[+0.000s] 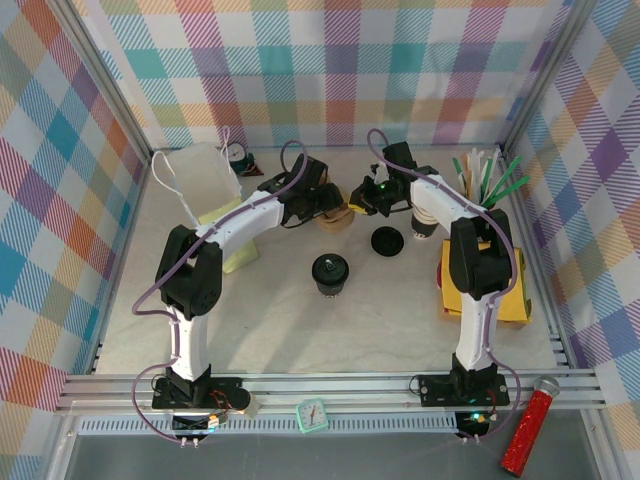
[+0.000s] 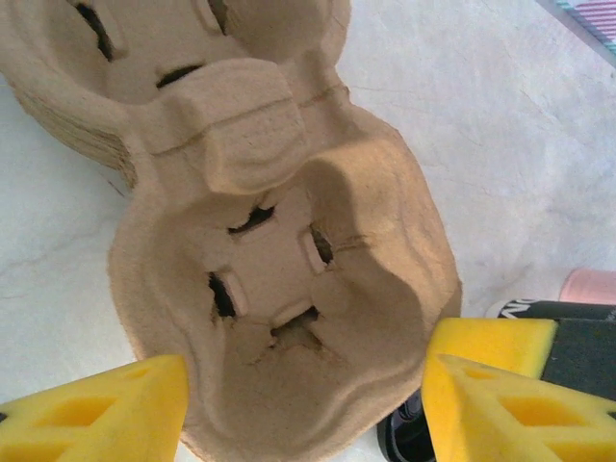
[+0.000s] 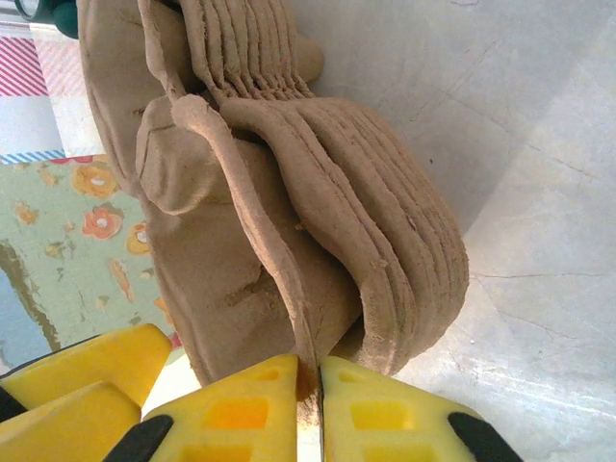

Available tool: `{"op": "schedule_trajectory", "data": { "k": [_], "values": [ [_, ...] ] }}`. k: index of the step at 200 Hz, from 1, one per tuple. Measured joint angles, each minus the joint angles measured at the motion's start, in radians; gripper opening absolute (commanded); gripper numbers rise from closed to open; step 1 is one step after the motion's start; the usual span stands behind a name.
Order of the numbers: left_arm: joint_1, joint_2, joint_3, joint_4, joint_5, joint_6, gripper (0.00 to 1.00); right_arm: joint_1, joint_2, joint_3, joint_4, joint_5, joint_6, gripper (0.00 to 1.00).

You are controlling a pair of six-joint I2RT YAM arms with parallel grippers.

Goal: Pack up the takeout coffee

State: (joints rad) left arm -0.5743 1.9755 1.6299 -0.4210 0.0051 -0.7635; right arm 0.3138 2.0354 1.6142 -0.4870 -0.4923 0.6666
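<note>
Pulp carriers [image 1: 337,216]: a nested stack of brown moulded cup trays was seen on the counter [image 1: 260,320], towards the back, between the two hands.
Left hand [image 2: 303,390]: its yellow fingers [image 2: 96,409] were held wide, one on either side of the near cup well of the top tray. Nothing was gripped, and whether the pads touched the pulp could not be told.
Right hand [image 3: 310,385]: its yellow fingers [image 3: 241,409] were pressed almost together on a thin upright wall of the top tray. That tray was seen parted from the layered edges of the rest of the stack.
Takeout coffee [image 1: 330,272]: the small paper cup with its black lid was stood upright on the open counter. It was placed nearer the arm bases than the carriers, well apart from both hands, and was touched by nothing.
Loose lid [image 1: 386,241]: a second black lid was laid flat on the counter, to the right of the coffee and apart from it.
Paper bag [image 1: 195,180]: a white bag with cord handles was stood at the back left, well apart from the coffee.
Sticks [image 1: 490,172]: green and white sticks were seen at the back right, beyond the right arm.
Yellow box [image 1: 500,300]: it was set at the right edge of the counter, beside the right arm.
</note>
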Motion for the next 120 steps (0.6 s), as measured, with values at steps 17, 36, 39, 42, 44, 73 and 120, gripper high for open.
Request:
{"op": "schedule_trajectory", "data": {
  "k": [17, 36, 39, 42, 44, 73, 120],
  "values": [
    [0.007, 0.000, 0.000, -0.018, -0.026, -0.008, 0.62, -0.001, 0.000, -0.005, 0.008, 0.000, 0.000, 0.14],
    [0.010, 0.000, -0.001, -0.045, -0.048, -0.019, 0.61, -0.001, 0.000, -0.014, 0.017, -0.003, 0.003, 0.14],
    [0.012, 0.000, -0.002, -0.049, -0.050, -0.021, 0.61, -0.001, 0.000, -0.016, 0.018, -0.004, 0.003, 0.14],
    [0.013, 0.000, -0.002, -0.051, -0.051, -0.023, 0.60, -0.001, 0.000, -0.016, 0.018, -0.004, 0.003, 0.14],
    [0.013, 0.000, -0.002, -0.052, -0.051, -0.025, 0.59, -0.001, 0.000, -0.016, 0.018, -0.004, 0.004, 0.14],
    [0.017, 0.000, -0.003, -0.053, -0.042, -0.037, 0.58, -0.001, 0.000, -0.017, 0.024, -0.007, 0.004, 0.14],
    [0.017, 0.005, -0.002, -0.045, -0.006, -0.053, 0.57, -0.001, 0.000, -0.017, 0.024, -0.007, 0.004, 0.15]
  ]
}}
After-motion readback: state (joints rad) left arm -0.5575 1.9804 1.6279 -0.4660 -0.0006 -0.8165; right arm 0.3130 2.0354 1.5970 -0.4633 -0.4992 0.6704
